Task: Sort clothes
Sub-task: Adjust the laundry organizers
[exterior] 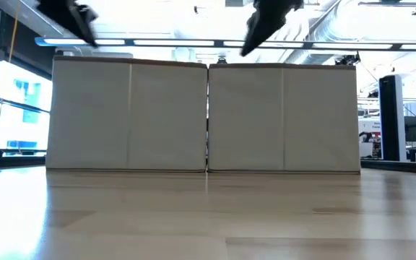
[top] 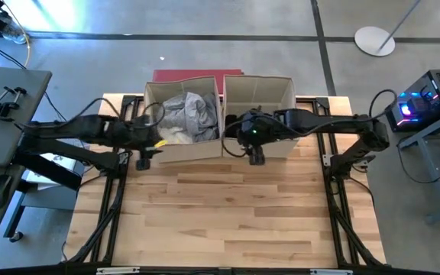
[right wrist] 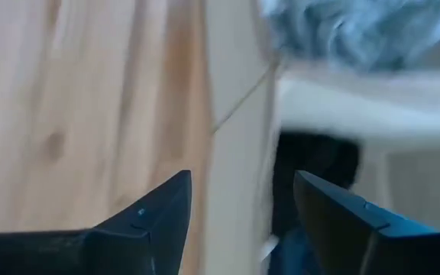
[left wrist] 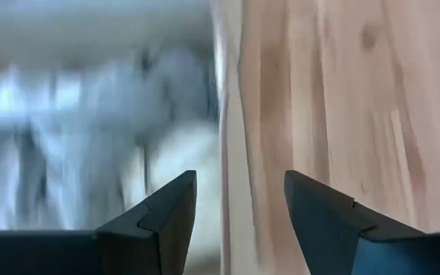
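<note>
Nearest you, the wooden counter [top: 228, 214] is a bare stretch of pale planks with visible grain; no garment lies on it in the high view.

Farther back, two beige fabric boxes stand side by side, touching, with flat, stiff, matte walls. Your left end effector [left wrist: 239, 221] hovers over the near rim of the left box [top: 182, 149], its two dark wedge-shaped fingers parted with nothing between them. Your right end effector [right wrist: 243, 221] hangs over the near left corner of the right box [top: 277, 149], fingers likewise spread and empty.

Inside the left box sits a soft, crumpled heap of white and light grey clothes [top: 186, 114]. The right wrist view shows a dark garment [right wrist: 315, 172] low inside the right box, its shape hard to make out; from above it shows beside the end effector, which hides part of that box's interior.

Beyond the boxes, the edge of a flat dark red mat [top: 170, 75] peeks out on the floor side.

Judging by this, the sorting looks nearly or fully done: lights left, darks right.
</note>
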Robot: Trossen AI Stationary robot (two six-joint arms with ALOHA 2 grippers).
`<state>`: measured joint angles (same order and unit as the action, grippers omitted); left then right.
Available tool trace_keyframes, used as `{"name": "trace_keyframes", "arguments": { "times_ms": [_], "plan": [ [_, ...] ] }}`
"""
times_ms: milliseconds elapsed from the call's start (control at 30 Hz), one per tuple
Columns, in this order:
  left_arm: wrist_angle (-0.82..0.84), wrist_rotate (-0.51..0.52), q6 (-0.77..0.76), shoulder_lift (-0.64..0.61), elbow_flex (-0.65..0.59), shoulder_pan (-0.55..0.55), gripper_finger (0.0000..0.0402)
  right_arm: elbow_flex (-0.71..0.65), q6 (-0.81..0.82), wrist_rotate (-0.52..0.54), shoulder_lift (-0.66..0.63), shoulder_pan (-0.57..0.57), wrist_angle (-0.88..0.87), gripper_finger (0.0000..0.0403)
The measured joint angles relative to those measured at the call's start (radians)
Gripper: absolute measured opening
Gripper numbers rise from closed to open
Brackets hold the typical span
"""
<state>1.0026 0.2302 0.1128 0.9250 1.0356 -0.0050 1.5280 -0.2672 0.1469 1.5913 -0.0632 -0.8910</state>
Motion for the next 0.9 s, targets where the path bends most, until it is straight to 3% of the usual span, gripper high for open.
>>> {"name": "trace_keyframes", "arguments": {
  "times_ms": [167,267,367,533,633,733,900],
  "plan": [
    [0.334,-0.018,-0.275,-0.046,0.057,-0.08,0.0182,-0.006,0.16,-0.027,-0.036,0.047,-0.176,0.0219],
    [0.382,-0.062,-0.39,-0.072,0.05,-0.132,0.0168,-0.043,0.231,-0.06,-0.051,0.069,-0.212,0.022],
    [0.373,-0.047,-0.404,-0.081,0.005,-0.144,0.015,-0.087,0.281,-0.101,-0.056,0.088,-0.195,0.022],
    [0.239,0.155,-0.295,-0.085,-0.144,-0.121,0.0121,-0.221,0.328,-0.108,-0.056,0.093,-0.142,0.022],
    [0.204,0.295,-0.212,-0.069,-0.212,-0.09,0.0109,-0.309,0.352,0.048,-0.055,0.075,-0.11,0.022],
    [0.164,0.352,-0.15,-0.048,-0.221,-0.064,0.0101,-0.38,0.358,0.225,-0.056,0.055,-0.076,0.022],
    [-0.032,0.434,0.037,-0.046,-0.222,-0.041,0.0094,-0.419,0.314,0.293,-0.056,0.021,0.023,0.022]
  ]
}}
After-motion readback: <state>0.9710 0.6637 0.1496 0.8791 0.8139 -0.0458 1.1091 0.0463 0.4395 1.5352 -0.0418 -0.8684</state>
